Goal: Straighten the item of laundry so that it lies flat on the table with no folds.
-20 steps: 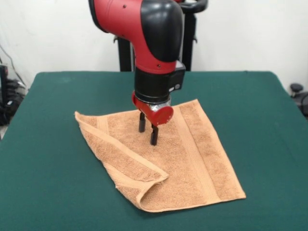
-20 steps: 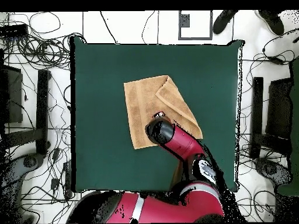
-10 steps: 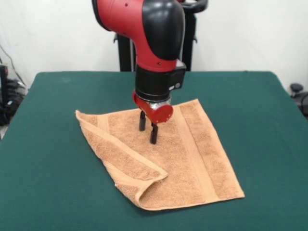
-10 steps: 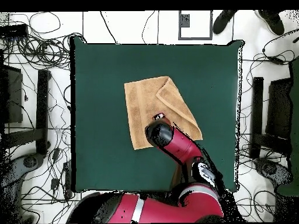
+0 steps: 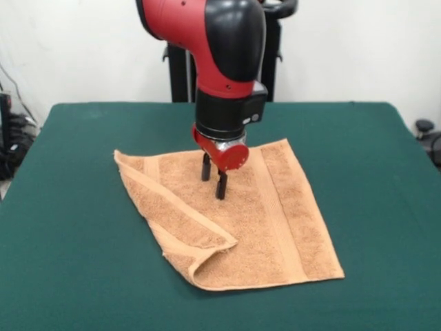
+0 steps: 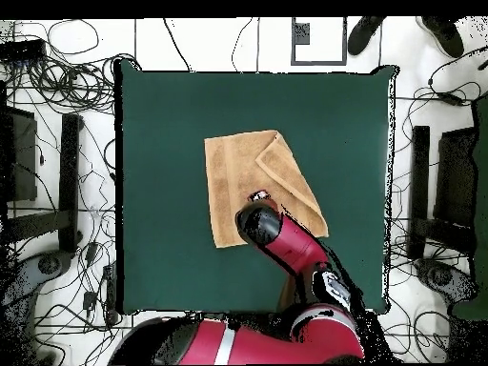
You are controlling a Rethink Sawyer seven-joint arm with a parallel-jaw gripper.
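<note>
A large table (image 5: 62, 227) with a dark green felt-like top fills most of the room's middle, its surface bare except for one thing. An orange-tan terry towel (image 5: 275, 221) lies around the centre of it, closer to the far side than to the near edge in the front view. Most of the towel rests flat on the green top, with a woven band running along its right part. Its left portion is folded over onto itself, making a long diagonal flap that ends in a doubled-up corner at the near left.
</note>
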